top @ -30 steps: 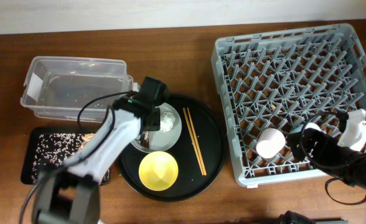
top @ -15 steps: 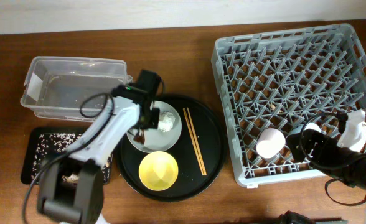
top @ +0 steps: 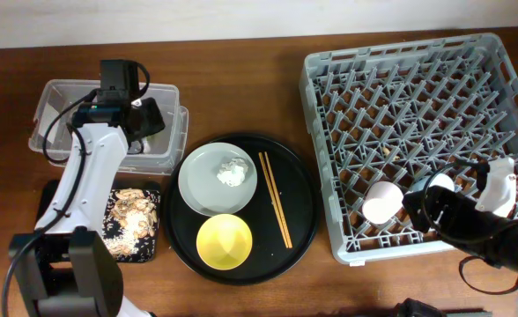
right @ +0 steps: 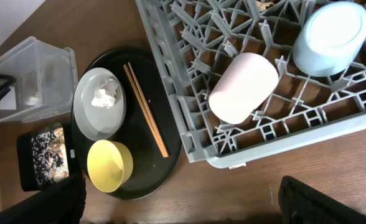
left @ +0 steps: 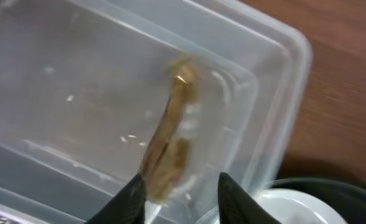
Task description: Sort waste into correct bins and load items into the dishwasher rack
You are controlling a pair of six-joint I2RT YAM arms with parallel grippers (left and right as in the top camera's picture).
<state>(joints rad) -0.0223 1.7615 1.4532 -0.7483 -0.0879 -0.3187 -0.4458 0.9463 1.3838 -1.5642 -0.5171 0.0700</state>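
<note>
Your left gripper (left: 182, 193) is released: fingers spread over the clear tub (left: 276, 81). The wrapper strip (left: 170, 130) is in the tub just ahead of the fingertips, blurred, nearer the left finger; can't tell if they touch. Your right gripper (right: 180, 193) is also spread wide and empty. The pink cup (right: 242, 87) and blue cup (right: 329, 37) lie in the rack (right: 189, 118) ahead of it.

In my left wrist view, blur smears the thin brown wrapper strip (left: 167, 134). Its lower end is lost at 6 o'clock beside the tips of the left claw (left: 180, 196), which the edge cuts off, so I cannot tell if they touch. Overhead, my right arm covers most of the small light-blue cup (top: 441, 180), and my left arm covers part of the shallow black rectangular tray (top: 146, 251).
</note>
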